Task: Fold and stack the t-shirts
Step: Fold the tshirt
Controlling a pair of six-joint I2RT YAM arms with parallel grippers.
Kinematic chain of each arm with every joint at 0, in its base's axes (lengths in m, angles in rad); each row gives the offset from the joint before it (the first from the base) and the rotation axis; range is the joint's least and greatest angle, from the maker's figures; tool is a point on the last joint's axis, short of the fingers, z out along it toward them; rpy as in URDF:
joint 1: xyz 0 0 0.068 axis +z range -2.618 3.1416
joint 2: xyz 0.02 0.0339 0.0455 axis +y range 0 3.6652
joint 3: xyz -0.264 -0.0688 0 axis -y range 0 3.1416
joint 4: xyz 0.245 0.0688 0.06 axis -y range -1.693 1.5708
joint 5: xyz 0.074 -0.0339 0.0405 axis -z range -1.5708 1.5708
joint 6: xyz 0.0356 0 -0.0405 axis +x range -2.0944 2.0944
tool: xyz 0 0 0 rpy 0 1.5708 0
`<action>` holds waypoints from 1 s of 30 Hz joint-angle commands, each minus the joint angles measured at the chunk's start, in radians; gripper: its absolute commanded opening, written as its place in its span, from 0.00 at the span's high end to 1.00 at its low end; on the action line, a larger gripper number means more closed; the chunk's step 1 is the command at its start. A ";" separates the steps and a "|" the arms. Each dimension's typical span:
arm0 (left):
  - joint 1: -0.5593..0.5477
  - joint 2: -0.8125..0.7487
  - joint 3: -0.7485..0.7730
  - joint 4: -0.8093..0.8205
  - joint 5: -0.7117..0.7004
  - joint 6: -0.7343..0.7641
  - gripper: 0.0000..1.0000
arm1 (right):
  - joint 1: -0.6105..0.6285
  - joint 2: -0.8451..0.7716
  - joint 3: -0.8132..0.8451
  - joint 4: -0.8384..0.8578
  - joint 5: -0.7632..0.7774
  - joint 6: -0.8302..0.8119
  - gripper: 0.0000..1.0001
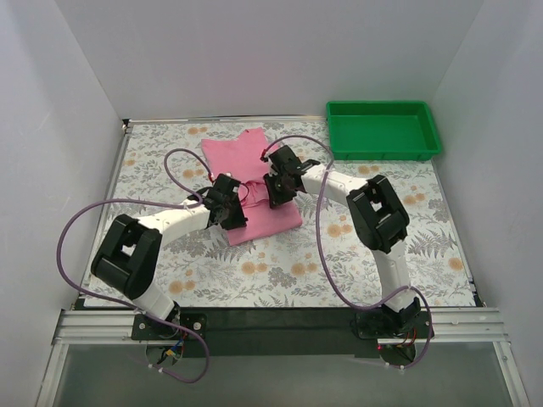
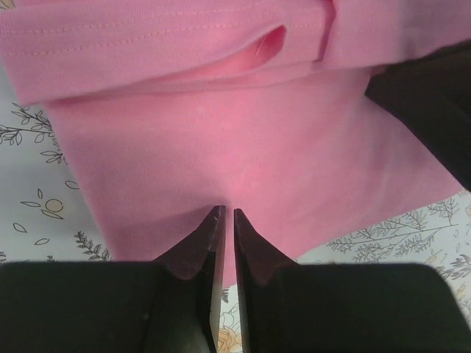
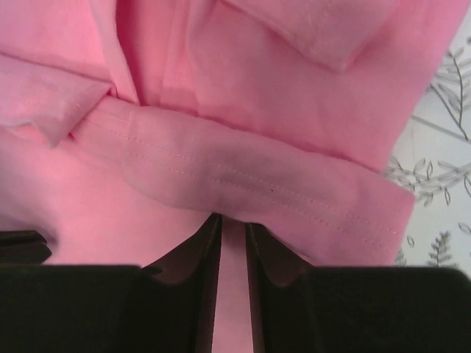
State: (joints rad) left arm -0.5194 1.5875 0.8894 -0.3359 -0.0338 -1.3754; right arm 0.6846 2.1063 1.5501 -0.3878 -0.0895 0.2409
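Item 1. Bench (image 1: 280,271): floral-patterned top, two arms bolted at its near edge, both reaching inward to the middle.

Item 2. Left pincer (image 2: 225,211): over the near-left part of the garment. Fingers drawn almost together with only a sliver between them, tips on the cloth just inside its near edge, apparently nipping a thin layer.

Item 3. Right pincer (image 3: 232,219): just right of the left one and slightly farther back. Fingers close together with pink cloth in the narrow gap, clamped just below a stitched hem that is rolled over on itself.

Item 4. T-shirt (image 1: 246,157): plain pink, at the middle of the bench, partly folded into a narrow strip running near to far. Its far end lies flat; the near half is layered and rumpled under both pincers. Judged light, thin and limp: it will sag and slide on itself rather than hold a crease. Best taken at hems or corners, both sides lifted together, so the layers do not drag apart.

Item 5. Green tray (image 1: 382,156): far right corner, well apart from the garment.
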 commanded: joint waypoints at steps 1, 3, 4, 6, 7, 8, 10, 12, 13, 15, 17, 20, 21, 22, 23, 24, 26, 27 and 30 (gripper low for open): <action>0.001 0.014 -0.006 0.009 -0.011 0.016 0.89 | 0.000 0.047 0.113 0.046 0.011 0.006 0.77; -0.002 0.023 -0.003 0.003 -0.009 0.021 0.89 | -0.011 0.084 0.172 0.049 0.033 0.006 0.77; -0.002 0.028 -0.001 -0.002 -0.011 0.022 0.89 | -0.017 0.095 0.194 0.047 0.037 0.008 0.77; -0.002 0.026 -0.001 -0.009 -0.011 0.022 0.89 | -0.043 0.132 0.275 0.047 0.039 0.012 0.76; -0.002 0.020 -0.006 -0.012 -0.017 0.022 0.89 | -0.054 0.145 0.307 0.047 0.042 0.020 0.75; -0.002 0.019 -0.007 -0.012 -0.018 0.022 0.89 | -0.071 0.173 0.365 0.047 0.040 0.020 0.74; -0.002 0.016 -0.006 -0.021 -0.028 0.022 0.89 | -0.088 0.199 0.425 0.047 0.030 0.027 0.71; -0.002 0.019 0.006 -0.031 -0.047 0.021 0.89 | -0.109 0.219 0.482 0.046 0.001 0.031 0.68; -0.002 0.020 0.011 -0.034 -0.057 0.019 0.89 | -0.117 0.218 0.488 0.046 -0.010 0.031 0.68; 0.004 0.031 0.040 -0.046 -0.081 0.018 0.89 | -0.128 0.186 0.464 0.046 -0.036 0.015 0.66; 0.019 0.042 0.078 -0.055 -0.087 0.016 0.89 | -0.134 0.127 0.418 0.046 -0.079 0.003 0.64; 0.036 0.037 0.112 -0.063 -0.089 0.012 0.88 | -0.138 0.036 0.285 0.046 -0.154 -0.012 0.64; 0.039 0.032 0.131 -0.061 -0.092 0.015 0.87 | -0.140 0.011 0.244 0.047 -0.177 -0.009 0.64; 0.039 0.029 0.135 -0.061 -0.097 0.012 0.86 | -0.140 -0.009 0.173 0.047 -0.225 -0.008 0.64; 0.047 0.029 0.138 -0.061 -0.101 0.012 0.86 | -0.142 -0.050 0.130 0.049 -0.246 -0.006 0.64; 0.048 0.034 0.140 -0.055 -0.095 0.012 0.86 | -0.142 -0.069 0.093 0.050 -0.268 0.001 0.65; 0.056 0.049 0.138 -0.057 -0.086 0.015 0.86 | -0.142 -0.118 -0.017 0.061 -0.314 0.012 0.66; 0.058 0.064 0.132 -0.063 -0.072 0.015 0.86 | -0.142 -0.133 -0.051 0.066 -0.319 0.021 0.66; 0.058 0.075 0.103 -0.060 -0.060 0.006 0.87 | -0.142 -0.187 -0.197 0.093 -0.325 0.028 0.66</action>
State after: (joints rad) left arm -0.4644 1.6547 1.0058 -0.3893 -0.0944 -1.3685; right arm 0.5449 1.9732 1.4391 -0.3298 -0.3500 0.2584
